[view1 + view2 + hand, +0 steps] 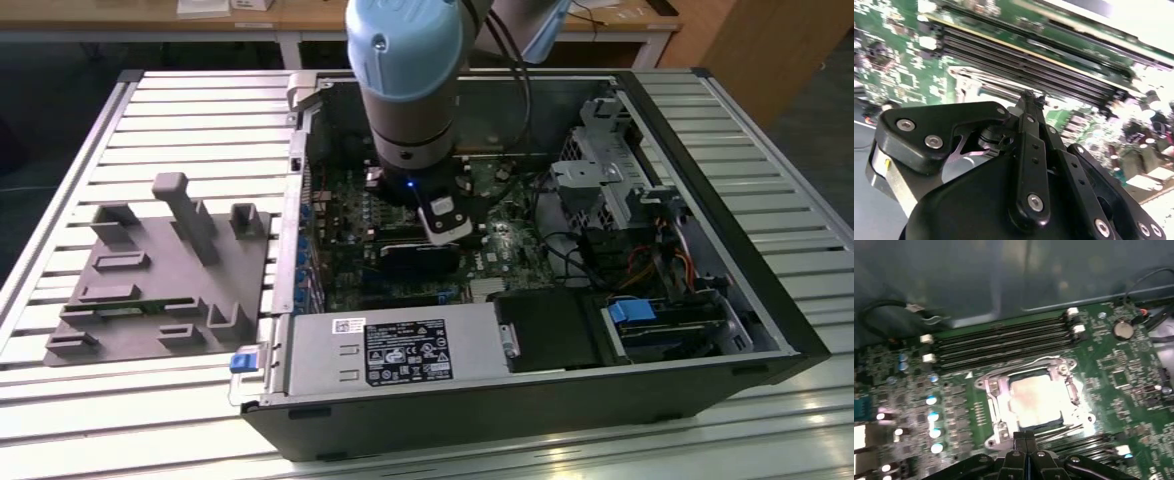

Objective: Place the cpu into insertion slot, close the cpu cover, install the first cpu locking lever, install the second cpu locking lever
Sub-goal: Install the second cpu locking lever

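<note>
Inside the open black computer case (534,400), which lies on its side on a slatted metal table (187,110), the pale blue and grey robot arm (407,70) reaches down over the green motherboard (514,250) near the centre of the exterior view. The black two-finger gripper (1026,439) appears at the lower edge of the first wrist view, its fingertips (1019,437) pressed together with no visible gap and nothing seen between them; in the second wrist view the same gripper (1029,95) points toward the board, fingers likewise closed.

In the first wrist view, the small flat square cpu with a dull grey metal top (1035,396) sits in the square insertion slot with silvery metal edging (992,410) at the middle of the frame, just beyond the closed fingertips. The thin silvery cpu cover frame (1068,388) lies down around the chip, whose top shows through its window. Whether the fingertips touch the socket hardware cannot be told.

Four long narrow black memory slots (999,342) run beside the socket on its far side from the gripper. In the exterior view, a grey power supply box (387,350) fills the lower left part of the case, and a grey moulded parts fixture (160,280) rests on the table to the exterior view's left of the case.
</note>
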Motion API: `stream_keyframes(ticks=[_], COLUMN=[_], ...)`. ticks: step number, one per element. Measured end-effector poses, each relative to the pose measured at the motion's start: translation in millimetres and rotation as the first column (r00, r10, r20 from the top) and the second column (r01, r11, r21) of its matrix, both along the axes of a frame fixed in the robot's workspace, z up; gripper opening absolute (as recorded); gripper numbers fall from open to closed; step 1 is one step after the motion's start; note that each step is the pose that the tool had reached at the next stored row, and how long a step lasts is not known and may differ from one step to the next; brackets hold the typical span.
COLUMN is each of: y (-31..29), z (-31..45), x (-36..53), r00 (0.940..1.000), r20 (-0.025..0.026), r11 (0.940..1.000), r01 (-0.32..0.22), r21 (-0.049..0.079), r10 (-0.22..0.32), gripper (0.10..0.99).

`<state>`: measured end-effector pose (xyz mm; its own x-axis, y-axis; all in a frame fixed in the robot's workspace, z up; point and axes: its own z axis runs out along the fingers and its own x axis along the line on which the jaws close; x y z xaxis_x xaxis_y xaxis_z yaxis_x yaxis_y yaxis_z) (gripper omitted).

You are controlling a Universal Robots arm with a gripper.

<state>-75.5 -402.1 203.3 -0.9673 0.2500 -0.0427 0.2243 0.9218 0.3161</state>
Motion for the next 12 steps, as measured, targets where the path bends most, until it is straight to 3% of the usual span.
stream_keyframes(ticks=[5,9,12], y=[2.6,8.4,16.4], z=[0.0,0.1,0.0], x=[11.1,14.3,15.1], r00=[1.0000,1.0000,1.0000], r20=[-0.0006,-0.0009,-0.0011], r11=[1.0000,0.9994,0.9984], r01=[0.000,0.000,0.000], r21=[-0.007,-0.035,-0.056], r10=[0.000,0.000,0.000], gripper=[0.102,0.102,0.102])
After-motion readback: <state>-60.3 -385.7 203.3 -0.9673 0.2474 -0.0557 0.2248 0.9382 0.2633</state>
